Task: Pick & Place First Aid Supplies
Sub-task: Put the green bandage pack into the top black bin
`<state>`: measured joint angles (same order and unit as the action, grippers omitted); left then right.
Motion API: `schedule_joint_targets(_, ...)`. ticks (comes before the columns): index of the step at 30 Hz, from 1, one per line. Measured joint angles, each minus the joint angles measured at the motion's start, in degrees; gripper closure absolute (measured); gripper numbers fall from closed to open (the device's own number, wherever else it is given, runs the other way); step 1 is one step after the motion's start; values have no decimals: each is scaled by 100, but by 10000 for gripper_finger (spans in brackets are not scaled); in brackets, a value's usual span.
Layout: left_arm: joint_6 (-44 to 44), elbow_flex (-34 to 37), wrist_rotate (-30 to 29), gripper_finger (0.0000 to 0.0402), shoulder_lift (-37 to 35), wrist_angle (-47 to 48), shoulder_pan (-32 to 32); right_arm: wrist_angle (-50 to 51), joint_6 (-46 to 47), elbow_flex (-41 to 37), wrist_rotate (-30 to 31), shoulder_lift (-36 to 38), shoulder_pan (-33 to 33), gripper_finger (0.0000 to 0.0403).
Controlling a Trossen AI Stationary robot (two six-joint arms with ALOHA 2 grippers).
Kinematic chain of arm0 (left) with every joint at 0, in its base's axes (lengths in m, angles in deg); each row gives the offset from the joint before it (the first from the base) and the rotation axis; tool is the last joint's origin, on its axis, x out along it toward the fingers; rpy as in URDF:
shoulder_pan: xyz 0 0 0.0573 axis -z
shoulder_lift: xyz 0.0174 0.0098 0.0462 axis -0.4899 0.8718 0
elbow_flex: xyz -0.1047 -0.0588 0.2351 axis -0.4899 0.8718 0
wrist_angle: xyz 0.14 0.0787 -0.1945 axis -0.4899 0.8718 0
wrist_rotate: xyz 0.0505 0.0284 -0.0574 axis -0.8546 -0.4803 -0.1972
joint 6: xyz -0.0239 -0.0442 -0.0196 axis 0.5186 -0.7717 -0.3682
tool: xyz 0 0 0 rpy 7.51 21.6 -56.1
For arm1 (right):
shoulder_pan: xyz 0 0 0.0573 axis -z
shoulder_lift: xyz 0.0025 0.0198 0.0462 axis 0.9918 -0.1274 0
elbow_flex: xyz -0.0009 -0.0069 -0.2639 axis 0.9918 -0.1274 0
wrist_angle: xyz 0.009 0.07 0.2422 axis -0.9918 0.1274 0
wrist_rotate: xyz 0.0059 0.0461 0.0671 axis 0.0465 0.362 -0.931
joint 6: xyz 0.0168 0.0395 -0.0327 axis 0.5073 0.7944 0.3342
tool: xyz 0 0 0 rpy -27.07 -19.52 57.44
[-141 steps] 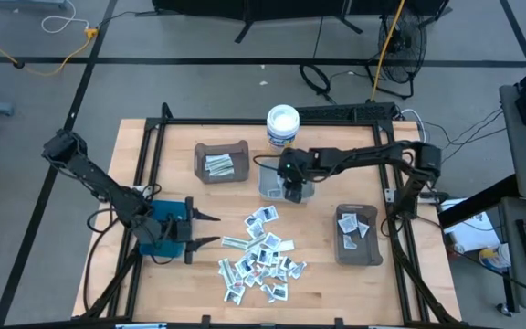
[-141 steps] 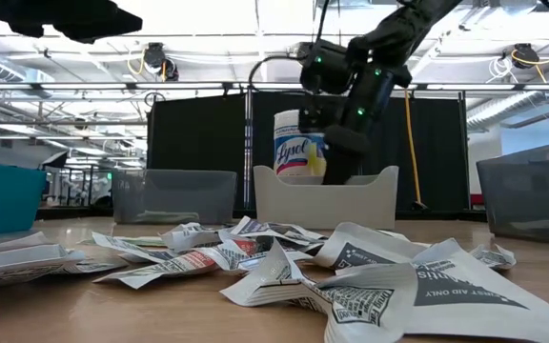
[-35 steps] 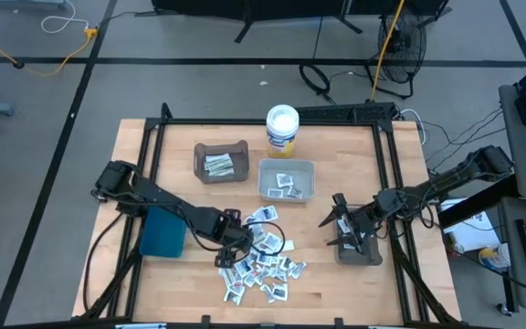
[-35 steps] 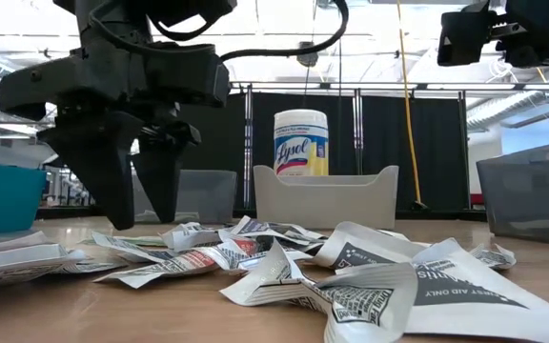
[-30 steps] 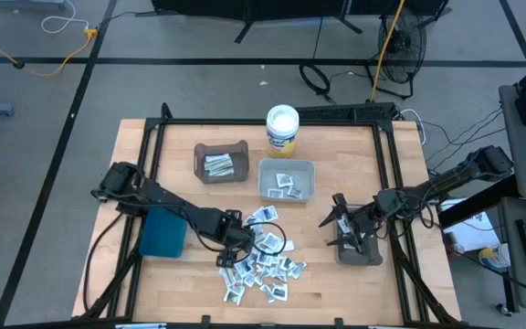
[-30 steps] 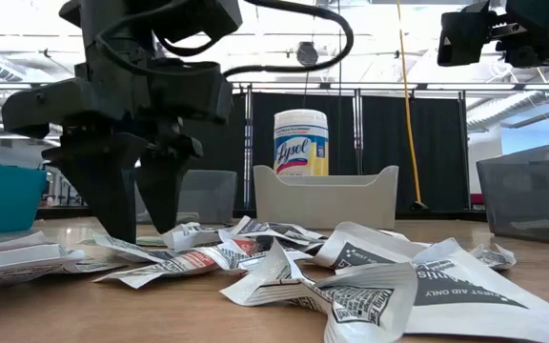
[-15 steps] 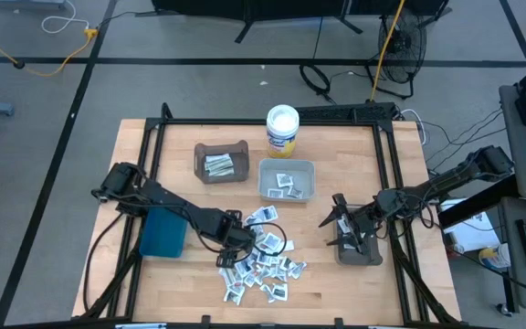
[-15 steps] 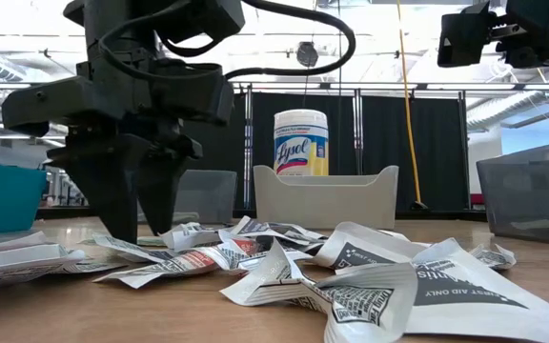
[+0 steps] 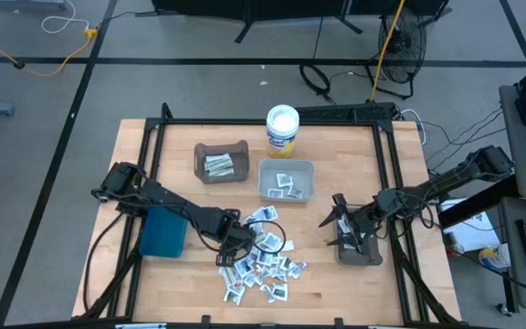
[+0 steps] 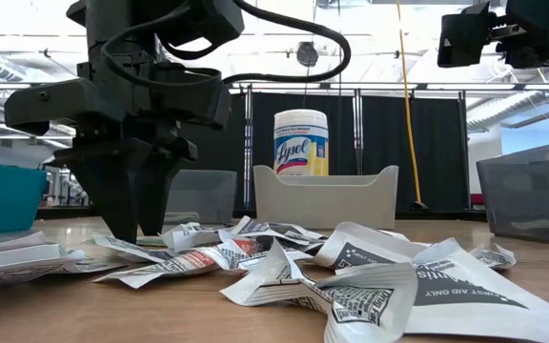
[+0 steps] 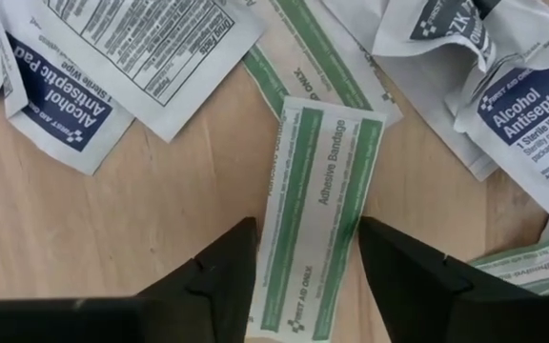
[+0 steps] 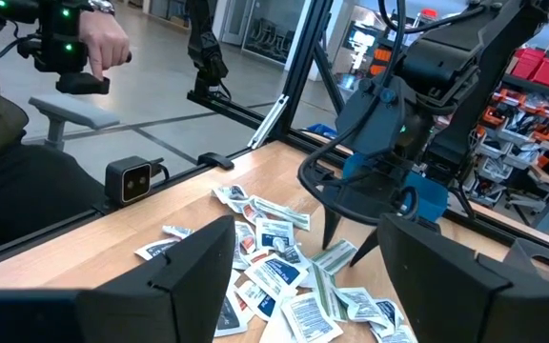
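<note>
Down at the left edge of the pile of first aid supplies [image 9: 261, 262], near the front middle of the wooden table [image 9: 144, 155]: left gripper [image 9: 233, 245], fingers [image 11: 219, 276] spread and planted on the wood either side of a green-striped adhesive bandage strip [image 11: 315, 214]. Strip lying flat between the tips, not lifted, not pinched. Alcohol antiseptic pads [image 11: 60, 107] scattered close around it, some overlapping. Seen level across the table, the same gripper [image 10: 127, 227] standing upright with tips at the near packets [image 10: 191, 257].

Well to the right, raised above the dark grey bin [image 9: 356, 236] at the table's right edge: right gripper [image 9: 341, 225], fingers [image 12: 198, 255] wide apart, holding nothing, facing the pile.

Behind the pile: a clear bin [image 9: 287, 181] with a few packets inside, a brown bin [image 9: 222, 162] with a stack of bandage strips, a white wipes tub [image 9: 282, 128] at the back edge. Beside the left arm, a teal bin [image 9: 163, 231]. Off the table, a person's hand [image 12: 100, 43] on a control handle.
</note>
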<state>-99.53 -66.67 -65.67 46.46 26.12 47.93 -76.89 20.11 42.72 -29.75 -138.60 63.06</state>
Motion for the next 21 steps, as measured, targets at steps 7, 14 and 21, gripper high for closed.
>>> schedule_joint_targets(7,-9,4,56,242,0,22,0,45,0,0,-1,0,0,149)
schedule_joint_targets(14,-40,9,78,256,-2,26,0,44,11,2,0,1,1,149)
schedule_joint_targets(21,-241,-33,85,268,0,110,2,51,19,2,-1,0,0,149)
